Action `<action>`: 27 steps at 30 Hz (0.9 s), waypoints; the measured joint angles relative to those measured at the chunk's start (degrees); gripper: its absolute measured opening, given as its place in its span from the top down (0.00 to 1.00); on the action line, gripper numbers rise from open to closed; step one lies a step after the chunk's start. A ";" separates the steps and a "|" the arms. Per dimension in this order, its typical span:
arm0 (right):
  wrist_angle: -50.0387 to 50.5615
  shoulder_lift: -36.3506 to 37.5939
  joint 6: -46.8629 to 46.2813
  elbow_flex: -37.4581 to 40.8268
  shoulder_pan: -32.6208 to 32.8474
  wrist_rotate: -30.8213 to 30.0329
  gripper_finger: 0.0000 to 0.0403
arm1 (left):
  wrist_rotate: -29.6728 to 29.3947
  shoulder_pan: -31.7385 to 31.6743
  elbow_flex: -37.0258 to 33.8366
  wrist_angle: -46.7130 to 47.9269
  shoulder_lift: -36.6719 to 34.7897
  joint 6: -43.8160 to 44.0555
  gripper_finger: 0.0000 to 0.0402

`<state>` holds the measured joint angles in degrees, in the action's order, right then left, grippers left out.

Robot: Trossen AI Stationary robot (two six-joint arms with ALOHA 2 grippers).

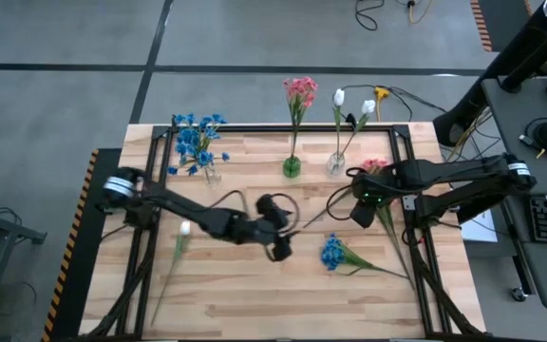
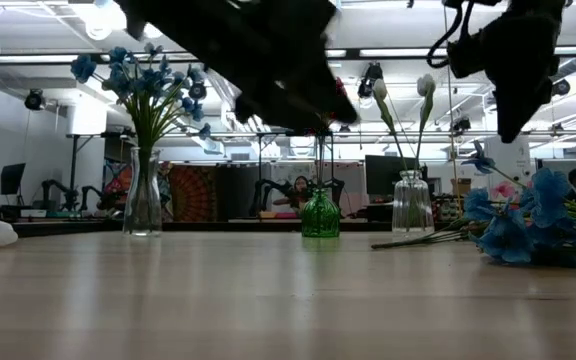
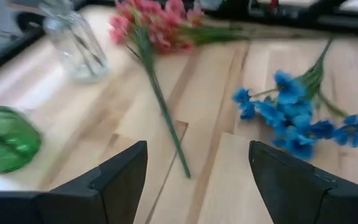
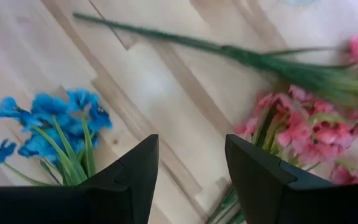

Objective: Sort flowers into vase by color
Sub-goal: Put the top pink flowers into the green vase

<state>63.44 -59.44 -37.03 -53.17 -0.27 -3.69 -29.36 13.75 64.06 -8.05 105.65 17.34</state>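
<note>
Since the loose flowers are light, floppy sprigs on thin wiry stems, pinch mid-stem, not the blossoms (they'd crush or slip). Pink sprig (image 1: 380,190) lies right of centre, blue sprig (image 1: 334,253) lower right, white bud (image 1: 184,230) lower left, all flat on the bench (image 1: 254,304). Left claw (image 1: 279,249) mid-frame, spread wide, empty. Right claw (image 4: 191,171) over the pink sprig, part open, empty.

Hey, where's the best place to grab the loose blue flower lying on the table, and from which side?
Probably the bare green stem, not the blossoms. The blue flower lies flat with its stem running toward the right edge, so come straight down from above, fingers across the stem near the blossoms. The right tool, open, is nearest; the left tool is also open, just beside the blossoms.
</note>
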 joint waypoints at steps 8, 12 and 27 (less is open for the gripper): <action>-1.55 2.55 0.18 0.00 0.02 -0.91 0.56 | 7.22 -5.90 10.84 -0.56 13.12 -5.23 0.35; -2.77 2.75 0.19 0.00 0.02 -0.97 0.56 | 11.88 -8.35 13.12 -2.51 16.89 -6.13 0.35; -7.98 2.68 2.54 0.02 0.02 -1.19 0.56 | 18.40 -12.28 13.91 -8.92 23.39 -8.45 0.36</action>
<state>55.46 -56.75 -34.49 -53.15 -0.25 -4.88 -10.96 1.48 77.97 -16.97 129.03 8.89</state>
